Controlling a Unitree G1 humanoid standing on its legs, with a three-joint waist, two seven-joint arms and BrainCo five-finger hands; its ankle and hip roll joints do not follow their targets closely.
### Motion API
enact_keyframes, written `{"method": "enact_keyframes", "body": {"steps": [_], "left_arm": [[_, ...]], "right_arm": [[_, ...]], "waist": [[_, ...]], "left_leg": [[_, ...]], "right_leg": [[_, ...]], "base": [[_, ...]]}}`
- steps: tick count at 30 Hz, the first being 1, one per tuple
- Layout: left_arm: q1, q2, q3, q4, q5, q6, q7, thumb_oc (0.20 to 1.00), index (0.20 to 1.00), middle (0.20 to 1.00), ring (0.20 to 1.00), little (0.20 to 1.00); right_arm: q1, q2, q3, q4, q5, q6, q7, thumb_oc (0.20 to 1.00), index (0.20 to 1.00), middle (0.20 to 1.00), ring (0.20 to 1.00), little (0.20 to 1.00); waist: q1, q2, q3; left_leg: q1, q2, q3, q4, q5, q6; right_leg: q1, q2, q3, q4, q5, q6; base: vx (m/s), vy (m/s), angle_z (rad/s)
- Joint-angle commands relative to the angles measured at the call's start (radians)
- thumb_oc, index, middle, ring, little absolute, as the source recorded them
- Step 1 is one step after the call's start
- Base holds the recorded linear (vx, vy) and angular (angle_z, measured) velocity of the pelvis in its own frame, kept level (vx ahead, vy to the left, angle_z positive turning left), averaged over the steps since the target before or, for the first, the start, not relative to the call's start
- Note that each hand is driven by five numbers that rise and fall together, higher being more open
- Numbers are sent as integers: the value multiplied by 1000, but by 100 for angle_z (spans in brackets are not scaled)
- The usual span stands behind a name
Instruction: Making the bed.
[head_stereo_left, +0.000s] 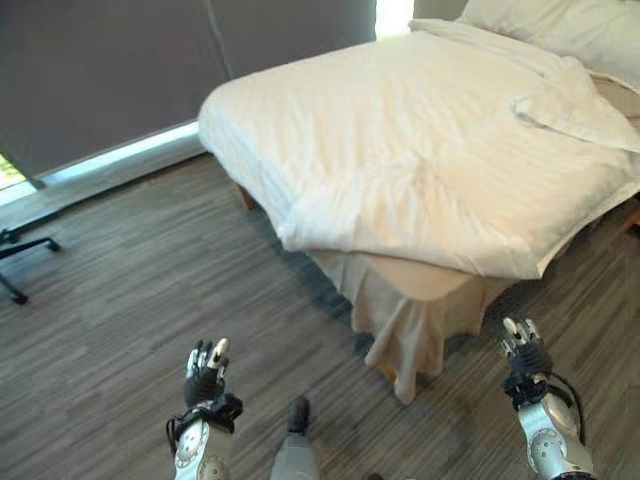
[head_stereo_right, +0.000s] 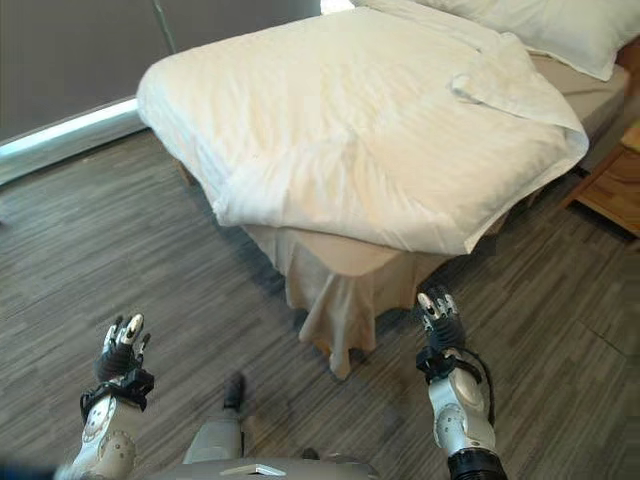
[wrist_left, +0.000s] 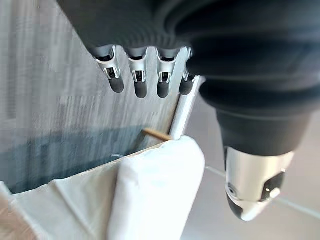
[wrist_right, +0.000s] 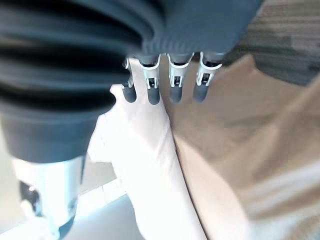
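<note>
The big white cotton duvet (head_stereo_left: 420, 150) lies crooked on the bed with the beige skirt (head_stereo_left: 405, 320), its near corner up ahead of both hands and leaving the foot corner bare, its long side running away toward the white pillow (head_stereo_left: 560, 25). The right hand (head_stereo_right: 440, 315) is nearer, just short of the skirt, while the left hand (head_stereo_left: 205, 370) hangs over the grey wood floor (head_stereo_left: 120, 300), well apart from the bed. Both hands hold nothing, fingers straight and loose.
</note>
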Motion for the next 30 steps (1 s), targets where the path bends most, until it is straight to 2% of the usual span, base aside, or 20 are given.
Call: {"method": "enact_keyframes", "body": {"steps": [1, 6, 12, 16, 18, 19, 20, 22, 23, 24, 25, 26, 28, 29, 30], "left_arm": [[-79, 42, -20, -59, -27, -42, -51, 1000, 1000, 1000, 1000, 1000], [-97, 50, 2, -75, -46, -59, -38, 1000, 1000, 1000, 1000, 1000], [-85, 55, 27, -65, -28, -67, -23, 1000, 1000, 1000, 1000, 1000], [-79, 66, 25, -77, 26, -63, -21, 1000, 1000, 1000, 1000, 1000], [-99, 108, 23, -108, 110, -68, -12, 1000, 1000, 1000, 1000, 1000], [-121, 161, 30, -118, 198, -67, 1, 1000, 1000, 1000, 1000, 1000], [-194, 258, 46, -126, 271, -68, 31, 1000, 1000, 1000, 1000, 1000], [-258, 352, 48, -106, 348, -60, 54, 1000, 1000, 1000, 1000, 1000], [-333, 458, 38, -62, 411, -39, 72, 1000, 1000, 1000, 1000, 1000], [-387, 524, 27, -26, 435, -34, 79, 1000, 1000, 1000, 1000, 1000], [-395, 528, 22, -19, 434, -36, 79, 1000, 1000, 1000, 1000, 1000], [-566, 711, -62, 111, 546, 0, 93, 1000, 1000, 1000, 1000, 1000], [-730, 813, -175, 211, 623, 17, 102, 1000, 1000, 1000, 1000, 1000], [-747, 814, -190, 220, 622, 14, 103, 1000, 1000, 1000, 1000, 1000], [-1065, 923, -437, 379, 717, 35, 108, 1000, 1000, 1000, 1000, 1000]], "right_arm": [[17, -51, -28, -71, -33, -35, 29, 1000, 1000, 1000, 1000, 1000], [52, 1, -1, -68, -31, -22, 40, 1000, 1000, 1000, 1000, 1000], [58, 2, -3, -63, -62, -8, 50, 1000, 1000, 1000, 1000, 1000], [71, 16, -32, -47, -54, -13, 44, 1000, 1000, 1000, 1000, 1000], [70, 21, -27, -29, -55, -13, 56, 1000, 1000, 1000, 1000, 1000], [70, 17, -18, -26, -61, -11, 65, 1000, 1000, 1000, 1000, 1000], [63, 4, 0, -17, -63, -5, 85, 1000, 1000, 1000, 1000, 1000], [59, -1, 11, -16, -55, -1, 99, 1000, 1000, 1000, 1000, 1000], [61, -9, 22, -7, -46, 6, 112, 1000, 1000, 1000, 1000, 1000], [59, -10, 27, 2, -37, 8, 118, 1000, 1000, 1000, 1000, 1000], [57, -7, 25, 3, -37, 8, 118, 1000, 1000, 1000, 1000, 1000], [53, -17, 49, 65, -18, 16, 129, 1000, 1000, 1000, 1000, 1000], [43, -25, 70, 100, -14, 17, 134, 1000, 1000, 1000, 1000, 1000], [42, -21, 66, 102, -14, 17, 134, 1000, 1000, 1000, 1000, 1000], [20, -35, 96, 179, 11, 18, 135, 1000, 1000, 1000, 1000, 1000]], "waist": [[-12, 59, -23], [-22, 50, -46], [-21, 41, -48], [-19, 34, -57], [-18, 30, -63], [-19, 28, -63], [-26, 21, -59], [-36, 15, -54], [-52, 13, -52], [-62, 11, -50], [-59, 8, -48], [-87, 4, -37], [-104, -1, -32], [-99, -4, -31], [-136, -15, -19]], "left_leg": [[192, 62, 16, -41, 12, -69], [189, 21, 55, -41, -31, -40], [190, -3, 75, -41, -51, -17], [201, -19, 80, -41, -69, -4], [206, -23, 86, -41, -76, 0], [210, -22, 90, -41, -80, 0], [211, -20, 101, -41, -84, -1], [206, -18, 116, -41, -87, -1], [202, -19, 130, -41, -90, 0], [200, -19, 139, -41, -92, 1], [199, -19, 141, -41, -92, 1], [187, -17, 165, -41, -91, 1], [175, -14, 181, -41, -88, 0], [174, -14, 181, -41, -88, 0], [144, -6, 204, -41, -80, -2]], "right_leg": [[-37, -147, -28, -49, 72, 102], [-68, -180, 1, -59, 94, 131], [-81, -206, 15, -60, 108, 151], [-73, -223, 13, -66, 115, 165], [-73, -227, 15, -67, 117, 170], [-76, -227, 17, -67, 117, 172], [-86, -227, 27, -67, 120, 175], [-98, -227, 38, -67, 128, 179], [-111, -226, 49, -67, 138, 186], [-120, -227, 57, -66, 146, 189], [-122, -227, 59, -66, 146, 189], [-152, -220, 80, -61, 165, 199], [-171, -219, 90, -60, 179, 207], [-173, -219, 91, -60, 179, 207], [-214, -212, 99, -59, 213, 223]], "base": [[131, 108, -45], [134, 193, -24], [41, 88, -1], [43, 86, 2], [33, 96, 3], [29, 116, 0], [12, 113, -2], [-14, 85, -8], [-14, 88, -18], [-9, 65, -30], [-38, 72, -49], [-51, 66, -43], [-38, 59, -34], [-63, 39, -37], [-46, 39, -34]]}}
